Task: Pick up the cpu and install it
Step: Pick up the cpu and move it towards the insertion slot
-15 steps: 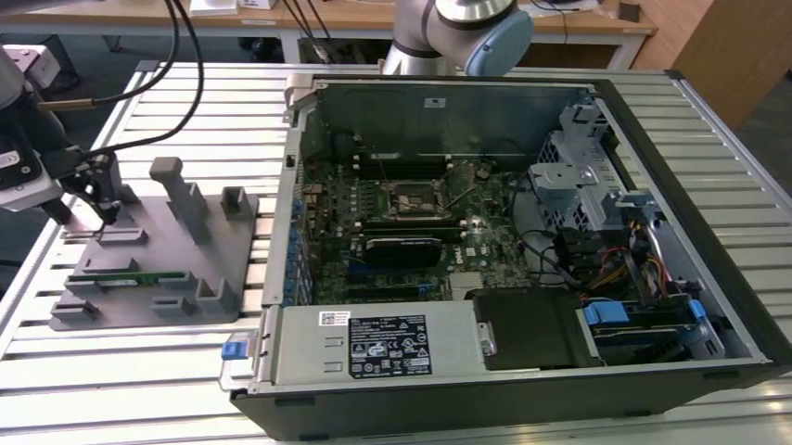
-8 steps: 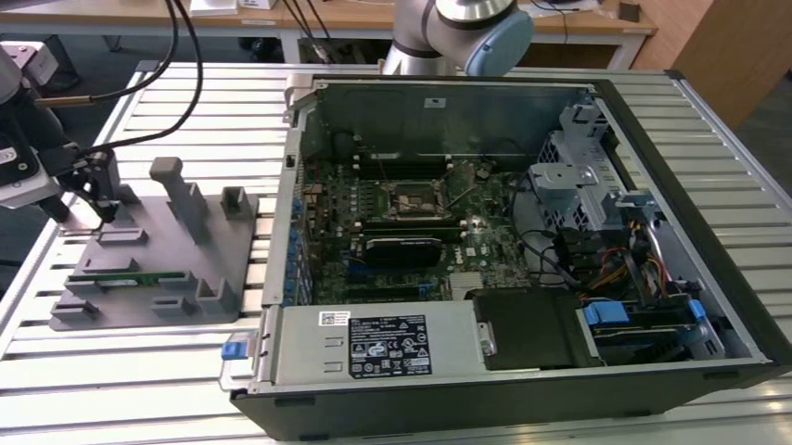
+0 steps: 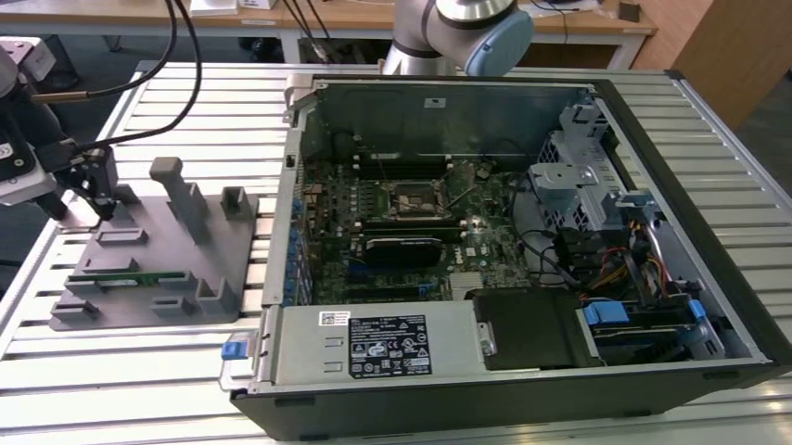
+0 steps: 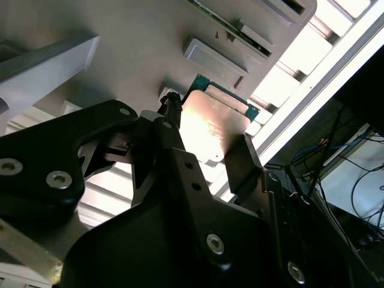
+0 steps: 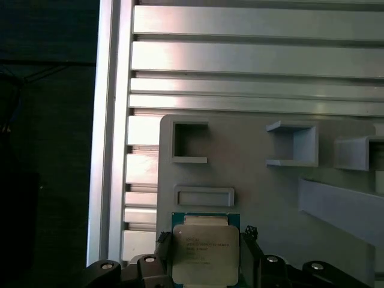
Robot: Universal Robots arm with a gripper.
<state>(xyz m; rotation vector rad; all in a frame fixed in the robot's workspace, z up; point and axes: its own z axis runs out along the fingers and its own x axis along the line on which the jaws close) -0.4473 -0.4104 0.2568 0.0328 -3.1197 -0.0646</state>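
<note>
The tool is closed narrowly on the cpu, its fingers against two opposite edges, at the grey holder on the table. The grip seems light, so the chip could tilt or slip free.

Arm joint: a silver-grey tube is showing, a pale blue round cap capping it.
Wrist housing: white-grey and boxy, it's catching the light.
Cables: black, they're looping towards the wrist.
Jaws: matt black linked plates are showing in both wrist views.
Screws: silver heads are glinting on the black.
</note>
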